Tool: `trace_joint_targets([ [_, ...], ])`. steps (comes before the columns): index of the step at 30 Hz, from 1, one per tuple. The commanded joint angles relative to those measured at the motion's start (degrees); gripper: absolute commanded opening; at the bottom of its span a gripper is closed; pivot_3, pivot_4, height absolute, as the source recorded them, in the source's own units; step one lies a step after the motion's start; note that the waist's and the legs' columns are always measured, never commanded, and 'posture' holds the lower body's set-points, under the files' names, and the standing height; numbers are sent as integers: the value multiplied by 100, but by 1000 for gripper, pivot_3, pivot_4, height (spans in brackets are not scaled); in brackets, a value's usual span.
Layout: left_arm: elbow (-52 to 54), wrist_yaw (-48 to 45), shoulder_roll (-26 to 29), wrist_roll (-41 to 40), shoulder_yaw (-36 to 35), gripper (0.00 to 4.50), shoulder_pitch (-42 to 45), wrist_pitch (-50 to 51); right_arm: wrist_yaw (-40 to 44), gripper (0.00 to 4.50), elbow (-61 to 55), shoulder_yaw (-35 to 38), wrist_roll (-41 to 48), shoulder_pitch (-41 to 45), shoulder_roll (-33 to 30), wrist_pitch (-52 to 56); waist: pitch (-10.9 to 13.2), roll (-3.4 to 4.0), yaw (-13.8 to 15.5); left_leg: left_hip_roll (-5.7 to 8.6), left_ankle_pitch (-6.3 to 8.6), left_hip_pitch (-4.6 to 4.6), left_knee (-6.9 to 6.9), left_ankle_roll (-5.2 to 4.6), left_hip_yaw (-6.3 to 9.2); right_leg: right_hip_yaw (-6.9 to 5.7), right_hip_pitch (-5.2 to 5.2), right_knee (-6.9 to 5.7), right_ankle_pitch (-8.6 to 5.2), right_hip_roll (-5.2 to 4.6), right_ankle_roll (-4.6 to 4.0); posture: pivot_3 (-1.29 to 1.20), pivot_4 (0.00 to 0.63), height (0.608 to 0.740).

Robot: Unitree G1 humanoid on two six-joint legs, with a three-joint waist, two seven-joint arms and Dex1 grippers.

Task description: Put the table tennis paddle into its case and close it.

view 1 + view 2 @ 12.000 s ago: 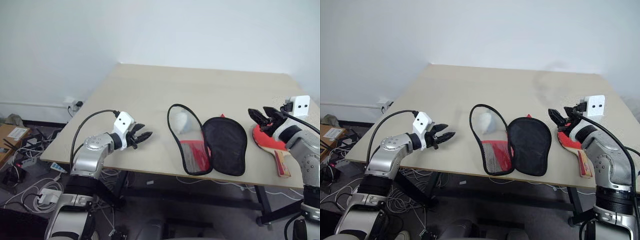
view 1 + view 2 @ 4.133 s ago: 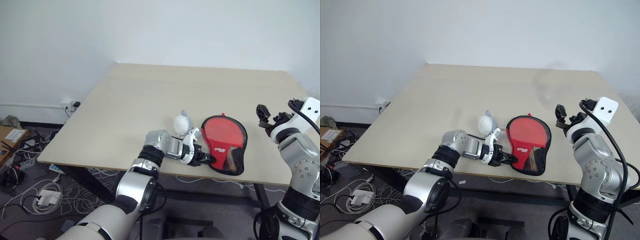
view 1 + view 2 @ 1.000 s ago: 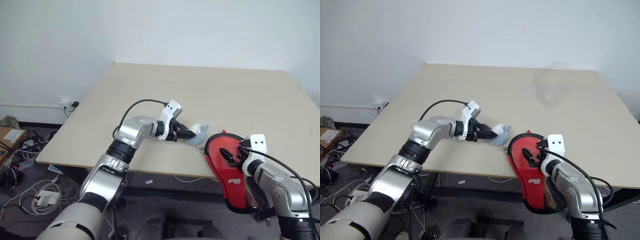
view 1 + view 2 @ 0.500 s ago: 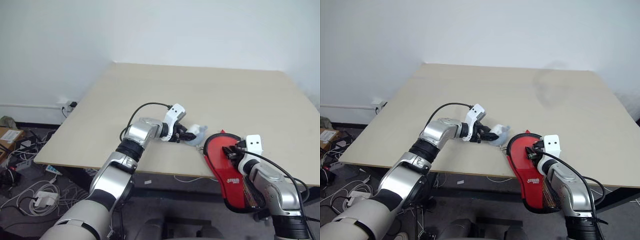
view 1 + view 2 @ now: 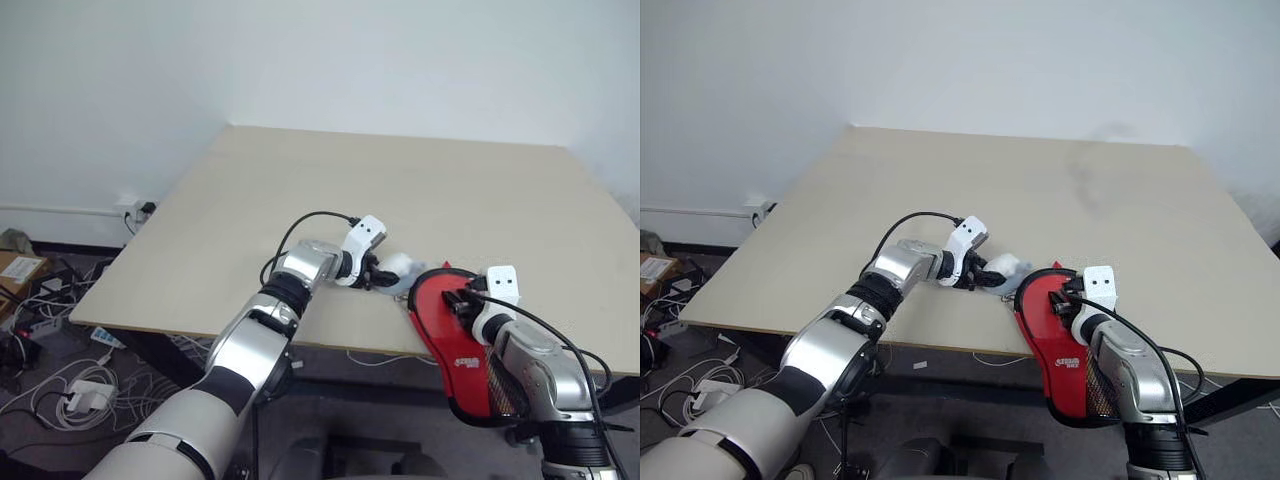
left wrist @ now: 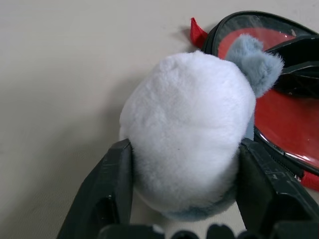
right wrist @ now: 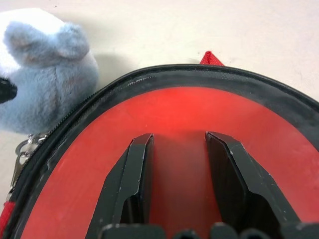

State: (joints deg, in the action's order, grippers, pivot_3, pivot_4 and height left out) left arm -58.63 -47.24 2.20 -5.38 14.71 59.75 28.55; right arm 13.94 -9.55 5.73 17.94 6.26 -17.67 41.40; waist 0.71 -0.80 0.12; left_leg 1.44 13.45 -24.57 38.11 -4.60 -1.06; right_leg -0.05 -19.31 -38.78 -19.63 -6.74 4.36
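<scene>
Case [image 5: 470, 350] overhangs the table's [image 5: 300, 210] near edge, right claw [image 7: 178, 179] narrow on it, left claw [image 6: 182, 199] gripping the plush toy [image 6: 187, 139].

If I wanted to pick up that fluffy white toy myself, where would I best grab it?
Probably around its round white body, one finger on each flank, much as the left gripper's fingers clamp it now. Come from the open table side, away from the case lying close beside it.

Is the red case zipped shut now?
Cannot tell. The case is folded over, red side up, half hanging off the table edge, but its zipper rim is too small to read.
</scene>
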Motion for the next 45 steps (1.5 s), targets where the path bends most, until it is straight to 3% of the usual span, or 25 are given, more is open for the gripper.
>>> trace_joint_targets([
  [1,-276,-7,-19,190,-61,1653,167,-30,-42,1740,281,-24,-62,-49,44,191,-3,-5,0,0,0,0,0,0,1,0,0,0,0,0,0,0,0,715],
  [5,-608,263,-78,263,-217,465,430,-160,9,1740,278,-85,-65,-81,36,246,-7,-11,0,0,0,0,2,0,3,-3,0,-1,0,0,0,0,0,715],
  [23,-1743,1763,-562,680,-923,465,1625,-1585,5,1740,148,-751,-478,-565,-48,856,-20,-52,0,0,1,-1,2,1,8,-10,-1,-4,0,-2,0,0,0,715],
  [32,-1883,2543,-1170,644,-1477,465,1920,-2147,-74,1740,-121,-790,-562,-780,28,922,-21,-54,1,1,2,-1,1,2,9,-11,-1,-4,0,-5,0,0,0,715],
  [41,-1919,2460,-1736,1111,-1241,465,1716,-2755,-205,1740,-289,-736,-628,-927,88,904,-21,-54,1,2,2,-1,-1,2,9,-13,-3,-4,0,-5,0,0,0,715],
  [44,-1914,2017,-1923,1242,-1080,465,1506,-2911,-203,1740,-316,-743,-647,-947,113,896,-21,-54,0,3,2,-1,-1,3,8,-13,-2,-3,0,-4,0,0,0,715],
  [45,-1907,1857,-1962,1254,-1048,677,1444,-2960,-208,1740,-311,-751,-660,-947,120,895,-21,-54,1,3,2,-1,0,3,8,-14,-2,-3,0,-4,0,0,0,715],
])
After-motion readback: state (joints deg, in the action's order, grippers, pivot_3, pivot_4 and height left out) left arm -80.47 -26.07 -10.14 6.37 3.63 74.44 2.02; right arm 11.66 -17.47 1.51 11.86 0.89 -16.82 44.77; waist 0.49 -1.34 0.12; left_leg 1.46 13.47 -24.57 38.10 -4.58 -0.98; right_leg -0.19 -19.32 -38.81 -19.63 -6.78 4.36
